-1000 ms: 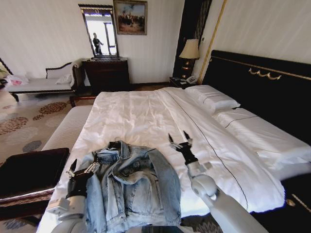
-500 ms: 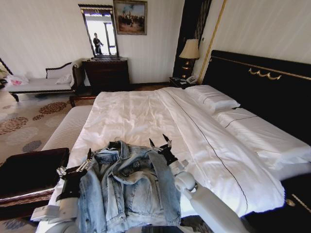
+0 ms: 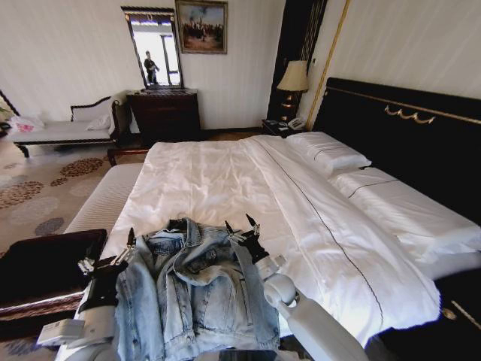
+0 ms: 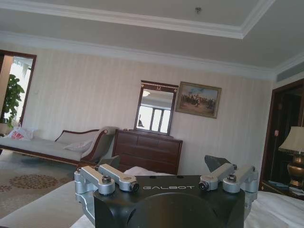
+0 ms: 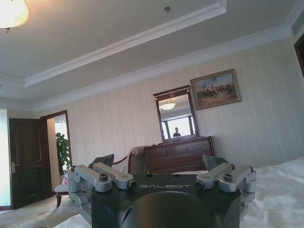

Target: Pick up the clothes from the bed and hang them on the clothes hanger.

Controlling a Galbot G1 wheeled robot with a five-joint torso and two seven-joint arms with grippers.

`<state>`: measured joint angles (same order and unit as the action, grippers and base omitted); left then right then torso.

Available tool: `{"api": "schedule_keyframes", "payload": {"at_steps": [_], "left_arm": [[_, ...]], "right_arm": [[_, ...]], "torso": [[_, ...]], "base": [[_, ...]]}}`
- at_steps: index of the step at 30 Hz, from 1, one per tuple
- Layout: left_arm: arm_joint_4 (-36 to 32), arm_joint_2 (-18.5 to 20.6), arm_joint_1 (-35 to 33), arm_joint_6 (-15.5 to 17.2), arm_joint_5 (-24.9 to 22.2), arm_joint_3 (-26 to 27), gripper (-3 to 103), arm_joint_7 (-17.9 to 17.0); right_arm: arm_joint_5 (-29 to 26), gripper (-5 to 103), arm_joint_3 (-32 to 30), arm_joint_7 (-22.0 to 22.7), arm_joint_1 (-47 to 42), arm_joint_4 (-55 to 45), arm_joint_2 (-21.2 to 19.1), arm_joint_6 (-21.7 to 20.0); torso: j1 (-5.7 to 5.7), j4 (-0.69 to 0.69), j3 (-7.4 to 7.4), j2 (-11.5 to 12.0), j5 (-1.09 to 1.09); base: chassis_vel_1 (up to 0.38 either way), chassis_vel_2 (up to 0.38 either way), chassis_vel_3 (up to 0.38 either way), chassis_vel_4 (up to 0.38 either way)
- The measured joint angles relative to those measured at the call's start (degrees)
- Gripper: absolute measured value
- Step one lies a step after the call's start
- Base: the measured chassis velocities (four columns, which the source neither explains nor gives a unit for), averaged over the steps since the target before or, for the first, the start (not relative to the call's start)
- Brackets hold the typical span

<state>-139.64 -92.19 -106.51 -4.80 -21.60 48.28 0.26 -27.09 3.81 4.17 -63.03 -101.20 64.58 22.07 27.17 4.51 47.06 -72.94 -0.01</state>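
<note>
Grippers, left (image 3: 113, 252) and right (image 3: 240, 227), fingers apart, have been drawn in beside the jacket (image 3: 199, 293); both are still held well above the bed.

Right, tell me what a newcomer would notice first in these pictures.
A faded denim jacket lies spread at the near end of the big white bed, with the hook of a black hanger at its collar. Flanking it are both arms: the left gripper open beside one shoulder, the right gripper open at the other. Behind, the tall black headboard dominates the right side.
</note>
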Motion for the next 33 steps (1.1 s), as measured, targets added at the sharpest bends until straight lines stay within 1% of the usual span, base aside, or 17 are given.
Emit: {"api": "schedule_keyframes", "payload": {"at_steps": [4, 13, 22, 25, 30, 31, 33], "left_arm": [[0.3, 0.0, 0.1, 0.0, 0.6, -0.4, 100, -0.1], [0.3, 0.2, 0.1, 0.0, 0.8, -0.3, 100, -0.3], [0.2, 0.2, 0.3, 0.1, 0.7, -0.3, 100, -0.3], [0.4, 0.2, 0.5, 0.1, 0.7, -0.3, 100, -0.5], [0.5, 0.1, 0.6, 0.1, 1.3, -0.4, 100, -0.7], [0.4, 0.1, 0.6, 0.1, 1.5, -0.5, 100, -0.7], [0.0, 0.1, 0.4, 0.1, 2.0, -0.5, 100, -0.9]], "right_arm": [[0.2, 100, -0.6, -0.6, -0.6, -0.3, -0.2, 0.4], [0.5, 100, 0.0, -0.8, -1.5, -0.4, 1.4, 0.6], [0.7, 100, 0.6, -0.5, -1.3, 0.1, 1.9, 0.6], [0.7, 100, 0.7, -0.2, -1.1, 0.3, 1.8, 1.2], [0.2, 100, 1.7, 1.1, -0.1, 0.2, 0.7, 0.8], [-0.5, 100, 2.4, 1.5, 0.6, 0.1, 0.1, 0.5], [-3.9, 100, 5.7, 2.7, 3.7, -0.3, -2.0, 0.1]], "torso": [[-0.01, 0.0, 0.0, 0.0, 0.0], [-0.01, 0.0, 0.0, 0.0, 0.01], [0.0, -0.01, 0.0, 0.0, 0.02], [0.0, -0.02, 0.0, 0.0, -0.04], [-0.01, -0.02, -0.01, 0.0, -0.01], [-0.01, 0.0, -0.01, 0.0, 0.0], [-0.01, 0.02, 0.0, 0.0, 0.05]], "base": [[0.0, 0.0, 0.0, 0.0], [0.004, 0.005, -0.009, -0.008], [0.154, 0.147, -0.139, -0.149], [0.153, 0.177, -0.175, -0.174], [0.091, 0.065, -0.062, -0.053], [0.0, 0.0, 0.0, 0.0], [-0.032, -0.008, 0.013, 0.013]]}}
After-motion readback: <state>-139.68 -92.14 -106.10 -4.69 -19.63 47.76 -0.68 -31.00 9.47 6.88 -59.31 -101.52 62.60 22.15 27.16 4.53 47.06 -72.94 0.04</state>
